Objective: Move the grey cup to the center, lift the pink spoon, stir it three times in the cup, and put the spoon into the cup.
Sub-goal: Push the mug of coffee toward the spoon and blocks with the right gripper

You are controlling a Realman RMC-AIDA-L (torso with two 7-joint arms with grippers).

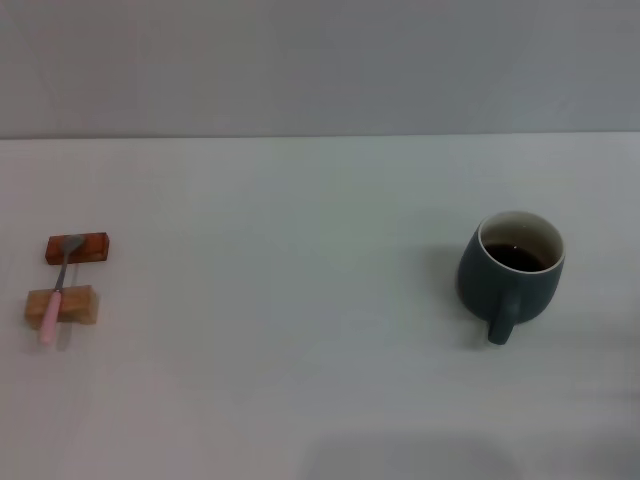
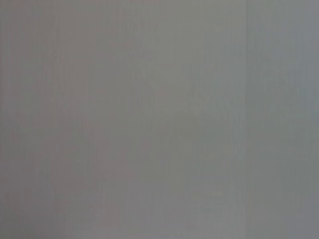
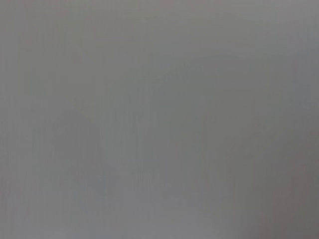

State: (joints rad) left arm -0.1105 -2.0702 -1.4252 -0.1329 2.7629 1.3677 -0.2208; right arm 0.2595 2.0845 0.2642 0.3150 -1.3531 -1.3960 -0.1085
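The grey cup [image 1: 510,272] stands upright on the right side of the white table, its handle turned toward me, with dark liquid inside its pale rim. The pink spoon [image 1: 57,290] lies at the far left, resting across two wooden blocks, its metal bowl on the far block and its pink handle over the near one. Neither gripper shows in the head view. Both wrist views show only a plain grey surface.
A reddish-brown block [image 1: 77,247] and a pale wooden block [image 1: 62,305] support the spoon. The white table [image 1: 300,330] stretches between spoon and cup; its far edge meets a grey wall.
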